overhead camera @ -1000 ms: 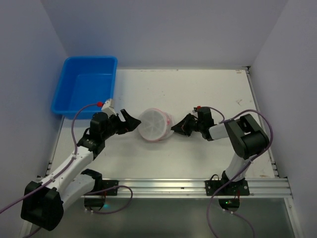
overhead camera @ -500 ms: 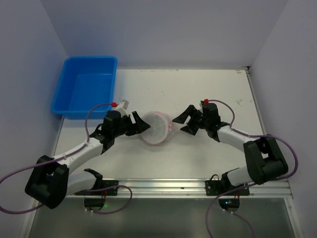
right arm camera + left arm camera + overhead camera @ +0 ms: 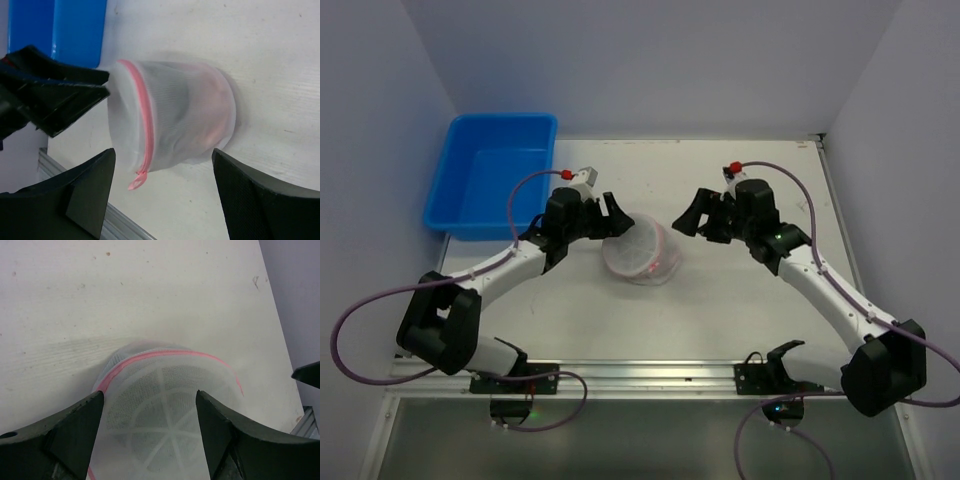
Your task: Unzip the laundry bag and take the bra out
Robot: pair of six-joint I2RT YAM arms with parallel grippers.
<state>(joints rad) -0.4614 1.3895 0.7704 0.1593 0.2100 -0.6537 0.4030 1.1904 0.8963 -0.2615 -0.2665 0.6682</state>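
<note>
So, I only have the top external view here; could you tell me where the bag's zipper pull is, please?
Observer: In the right wrist view the pink pull sits at the end of the zipper nearest the arms' bases, down by the table, on the side of the bag that the right hand faces.
Operator: Thank you. Is the zipper shut?
Observer: The stretch that view shows looks shut.
Operator: And is the left hand on the bag?
Observer: In the left wrist view its open fingers straddle the bag's round end; I cannot tell whether they touch it.
</note>
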